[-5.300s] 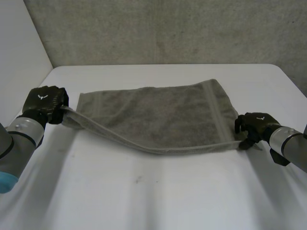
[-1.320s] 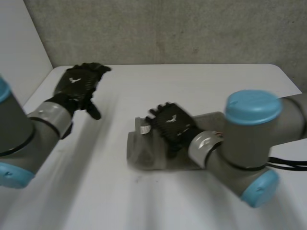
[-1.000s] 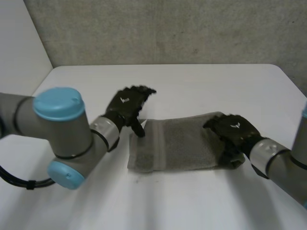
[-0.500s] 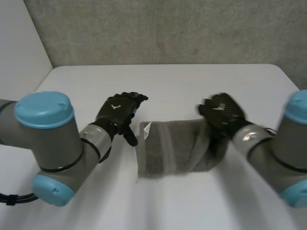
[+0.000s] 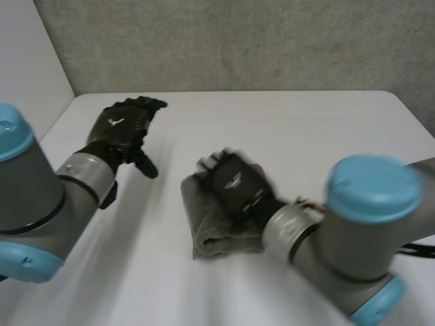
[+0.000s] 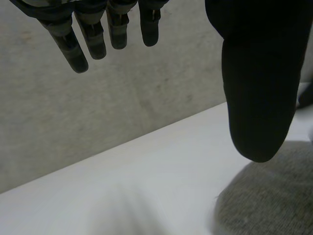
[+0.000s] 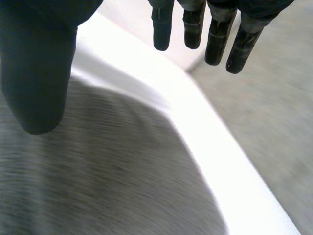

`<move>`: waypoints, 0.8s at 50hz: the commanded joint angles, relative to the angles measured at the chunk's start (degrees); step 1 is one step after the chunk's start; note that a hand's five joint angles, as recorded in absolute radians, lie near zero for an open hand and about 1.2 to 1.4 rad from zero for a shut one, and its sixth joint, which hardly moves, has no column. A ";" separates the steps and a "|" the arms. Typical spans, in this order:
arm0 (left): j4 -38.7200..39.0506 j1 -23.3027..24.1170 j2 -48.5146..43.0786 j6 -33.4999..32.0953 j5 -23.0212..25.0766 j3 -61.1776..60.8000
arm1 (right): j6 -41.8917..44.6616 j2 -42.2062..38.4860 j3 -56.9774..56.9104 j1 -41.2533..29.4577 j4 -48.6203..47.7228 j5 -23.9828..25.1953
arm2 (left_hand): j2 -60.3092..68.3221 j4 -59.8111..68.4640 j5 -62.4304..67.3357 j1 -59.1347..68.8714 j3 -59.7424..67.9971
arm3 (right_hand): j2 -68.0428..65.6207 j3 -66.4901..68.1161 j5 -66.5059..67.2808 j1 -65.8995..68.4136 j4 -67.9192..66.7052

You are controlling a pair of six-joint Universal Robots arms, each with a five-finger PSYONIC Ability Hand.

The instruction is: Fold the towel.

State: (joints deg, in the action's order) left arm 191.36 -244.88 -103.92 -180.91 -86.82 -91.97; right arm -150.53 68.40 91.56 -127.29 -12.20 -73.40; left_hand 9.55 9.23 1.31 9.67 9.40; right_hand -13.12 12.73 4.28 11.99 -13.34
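**Right hand swung across, towel now half as long**

Since half a second ago the black right hand [image 5: 234,187] has crossed from the far-right end of the grey terry towel [image 5: 209,238] to its left part, and the cloth has gone from a folded rectangle to a short, thick bundle. Over the same time the black left hand [image 5: 124,128] has pulled away from the towel's left edge toward the far left of the white bench [image 5: 299,122].

In the head view the towel lies near the middle of the bench. Its rounded folded edge faces left, and a soft lip shows along its near side. The right hand lies over the top of the bundle and covers most of its far half. The right arm's grey joint and light-blue cap [image 5: 374,187] reach in from the near right.

The right wrist view has that hand's fingers [image 7: 215,46] straight and spread, well apart from the thumb, gripping nothing. Grey cloth [image 7: 98,176] lies under the palm, with a band of bare bench beyond it. Whether the palm presses on the towel I cannot tell.

The left hand hovers apart from the towel. In its own wrist view its fingers [image 6: 73,49] are straight and loosely parted from the thumb, and it holds nothing. A rounded corner of the towel [image 6: 266,203] sits on the bench below the thumb. A grey textured wall [image 5: 238,41] stands behind the bench.
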 commanded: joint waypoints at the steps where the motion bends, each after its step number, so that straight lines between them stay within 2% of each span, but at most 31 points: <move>1: -0.80 8.00 -8.92 1.26 -0.28 8.98 | -19.76 6.13 2.48 11.42 1.47 -0.08 | 2.84 3.17 1.09 2.73 3.00 | 3.12 -2.73 -4.28 -1.99 3.34; 4: -2.82 10.03 -12.52 2.92 -0.72 11.28 | -25.31 6.13 2.14 15.91 5.76 1.50 | 2.85 3.17 1.09 2.73 3.00 | 3.12 -2.73 -4.28 -1.99 3.34; 8: -5.82 10.74 -15.44 5.31 -1.78 12.16 | -26.83 4.28 -0.15 17.25 10.53 4.49 | 3.02 3.34 1.26 2.90 3.17 | 3.12 -2.73 -4.28 -1.99 3.34; 10: -7.66 11.35 -18.41 6.79 -3.61 12.25 | -26.74 -1.83 -3.21 17.16 13.68 7.99 | 3.02 3.34 1.26 2.90 3.17 | 3.12 -2.73 -4.28 -1.99 3.34; 13: -8.02 11.70 -19.57 6.80 -4.85 12.16 | -26.74 -4.86 -5.25 17.25 14.92 9.15 | 3.02 3.34 1.26 2.90 3.17 | 3.12 -2.73 -4.28 -1.99 3.34; 15: -8.02 12.14 -20.97 6.36 -7.39 11.73 | -26.57 -9.14 -8.49 17.25 16.50 10.38 | 3.02 3.34 1.26 2.90 3.17 | 3.12 -2.73 -4.28 -1.99 3.34; 20: -8.10 12.05 -21.50 6.18 -8.63 11.29 | -24.56 -14.07 -11.39 16.90 16.77 10.12 | 2.85 3.17 1.09 2.73 3.00 | 3.12 -2.73 -4.28 -1.99 3.34; 27: -8.45 11.97 -21.42 5.31 -8.54 11.02 | -17.60 -14.96 -12.54 16.02 16.59 7.66 | 2.34 2.67 0.59 2.23 2.50 | 3.12 -2.73 -4.28 -1.99 3.34; 32: -8.54 12.05 -21.15 1.97 -8.46 10.49 | -15.93 -14.35 -13.16 15.76 16.68 5.38 | 2.01 2.33 0.25 1.89 2.16 | 3.12 -2.73 -4.28 -1.99 3.34; 38: -8.63 11.79 -19.92 0.38 -8.54 11.46 | -16.11 -12.68 -13.95 15.76 16.77 5.11 | 2.01 2.33 0.25 1.89 2.16 | 3.12 -2.73 -4.28 -1.99 3.34; 40: -8.81 11.61 -15.91 -0.14 -8.54 12.77 | -16.55 -7.96 -14.65 15.76 16.59 4.67 | 1.67 2.00 -0.08 1.56 1.83 | 3.12 -2.73 -4.28 -1.99 3.34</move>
State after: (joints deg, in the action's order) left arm 182.79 -232.90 -124.78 -179.02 -95.33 -81.21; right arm -166.25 54.30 78.20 -111.54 4.49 -67.99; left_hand 10.58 10.60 1.31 10.47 10.57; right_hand -12.65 11.88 3.63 11.78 -13.00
